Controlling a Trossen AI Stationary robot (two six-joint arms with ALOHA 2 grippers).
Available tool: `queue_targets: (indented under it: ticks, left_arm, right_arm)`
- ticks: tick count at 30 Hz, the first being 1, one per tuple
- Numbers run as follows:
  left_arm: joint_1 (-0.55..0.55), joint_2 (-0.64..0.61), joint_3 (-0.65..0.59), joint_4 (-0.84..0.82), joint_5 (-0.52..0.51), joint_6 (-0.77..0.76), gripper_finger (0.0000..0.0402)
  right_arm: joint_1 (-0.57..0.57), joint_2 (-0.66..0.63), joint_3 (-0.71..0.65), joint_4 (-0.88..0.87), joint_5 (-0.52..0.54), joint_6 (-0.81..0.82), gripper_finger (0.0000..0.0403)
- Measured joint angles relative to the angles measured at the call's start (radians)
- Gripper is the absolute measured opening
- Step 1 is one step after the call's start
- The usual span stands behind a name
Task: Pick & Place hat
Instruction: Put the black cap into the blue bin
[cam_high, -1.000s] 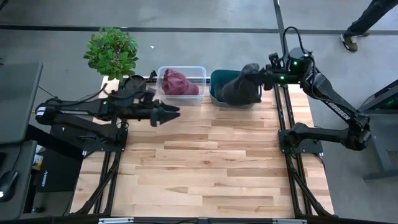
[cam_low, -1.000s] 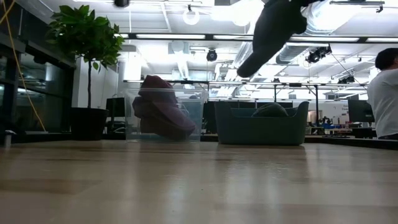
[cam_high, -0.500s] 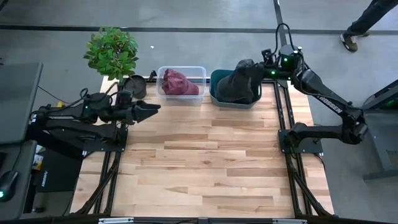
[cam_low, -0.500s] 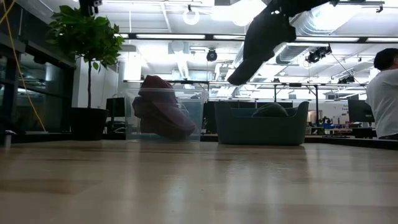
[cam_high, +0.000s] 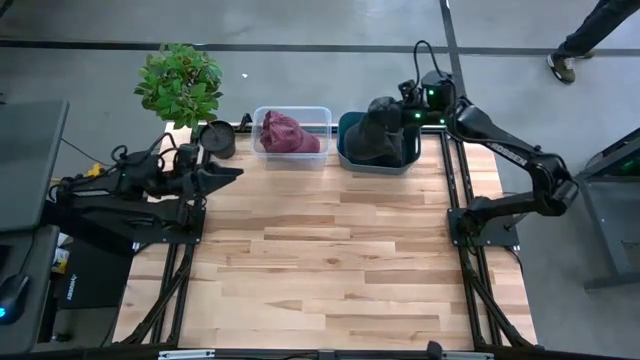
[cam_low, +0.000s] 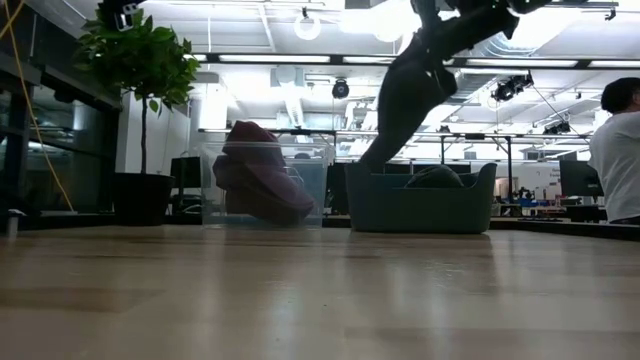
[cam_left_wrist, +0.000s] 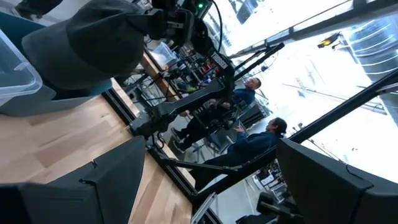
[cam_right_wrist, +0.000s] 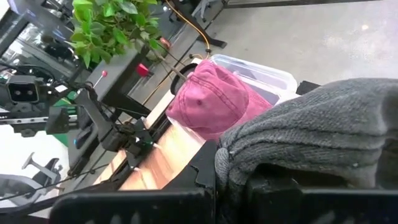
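A dark grey knit hat (cam_high: 378, 132) hangs over the teal bin (cam_high: 346, 152) at the table's far edge, held by my right gripper (cam_high: 403, 114), which is shut on it. In the low view the hat (cam_low: 405, 90) slants down to the bin's rim (cam_low: 420, 205). A maroon cap (cam_high: 288, 132) lies in the clear bin (cam_high: 318, 112) beside it. My left gripper (cam_high: 228, 174) is open and touches nothing, over the table's far left part. Its wrist view shows the grey hat (cam_left_wrist: 93, 43) ahead. My right gripper holds the grey hat by its upper part (cam_right_wrist: 261, 158), pinched between the two fingers, coming from the table's right side. The knit bunches over the fingers and hides the exact place. The hat hangs tilted below, its lower end (cam_low: 368, 162) at the teal bin's rim.
A potted plant (cam_high: 180, 82) and a dark pot (cam_high: 215, 138) stand at the far left corner. Another dark item (cam_low: 435, 177) shows inside the teal bin. A person (cam_low: 615, 150) stands beyond the table. Bare wood (cam_high: 330, 260) spreads over the middle and near part.
My right gripper has moved toward the table's left and down, carrying the grey hat from the bin's right side to over the bin; the hat's lower end has dropped to the rim. My left gripper has drawn back toward the table's left edge.
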Motion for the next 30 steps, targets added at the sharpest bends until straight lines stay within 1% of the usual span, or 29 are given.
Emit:
queue_targets:
  ticks: [2, 9, 15, 24, 30]
  left_arm:
    - [-0.002, -0.005, 0.000, -0.007, 0.000, -0.004, 0.0339]
    - [-0.002, -0.008, 0.000, -0.030, 0.019, -0.005, 0.0339]
    - [-0.002, -0.008, 0.000, -0.023, 0.024, -0.007, 0.0340]
    - [-0.002, -0.008, 0.000, -0.029, 0.025, -0.022, 0.0340]
    - [-0.002, -0.008, 0.000, -0.028, 0.025, -0.022, 0.0340]
  right_arm:
    - [0.000, 0.010, 0.000, 0.006, 0.001, -0.008, 0.0009]
    - [0.000, 0.042, 0.000, 0.002, 0.059, -0.058, 0.0009]
    - [0.007, 0.098, 0.000, -0.008, 0.061, -0.097, 0.0009]
    - [0.008, 0.178, 0.000, -0.006, 0.065, -0.109, 0.0009]
    - [0.006, 0.195, 0.000, -0.007, 0.062, -0.211, 0.0009]
